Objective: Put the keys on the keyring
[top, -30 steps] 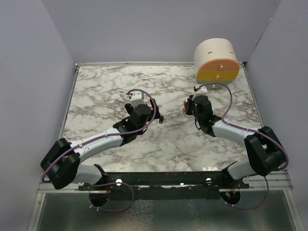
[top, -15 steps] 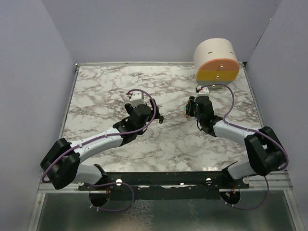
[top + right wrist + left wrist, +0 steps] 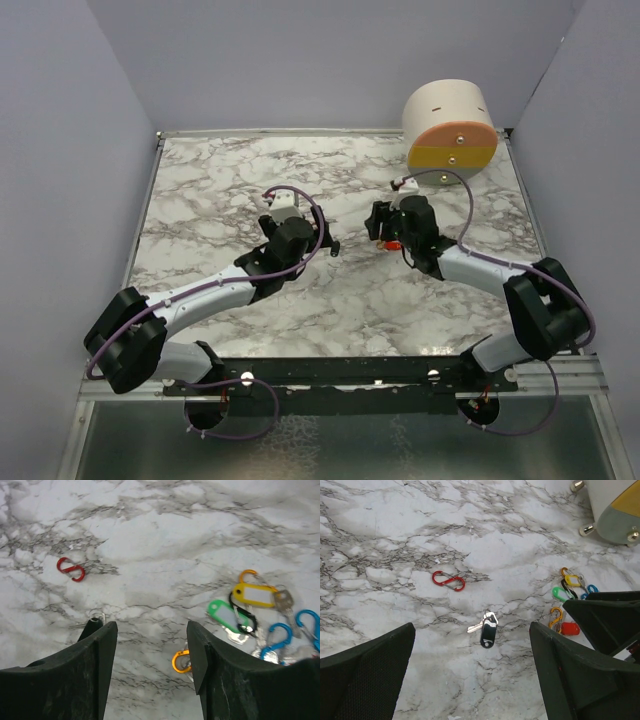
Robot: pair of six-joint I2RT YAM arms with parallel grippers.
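While both arms meet over mid-tabletop (image 3: 220, 180), the lot stands thus. Left hand (image 3: 471, 645): fingers spread wide, nothing held, aimed at a lone silver key with a black tag (image 3: 488, 629) at the centre of its wrist view, perhaps as the next pick. Right hand (image 3: 151, 630): likewise wide apart and empty, hovering low beside the heap, probably to choose a piece. Keys (image 3: 223, 615): green and yellow heads, heaped at the right of the right wrist view, tangled with the keyring (image 3: 276, 639) of blue and orange loops; whether any key is threaded I cannot tell. Orange loop (image 3: 179, 661): just beside one right finger, easiest to grip. Red S-clip (image 3: 70, 569): upper left, well apart. Cream drum (image 3: 450, 125): upper right of the top view.
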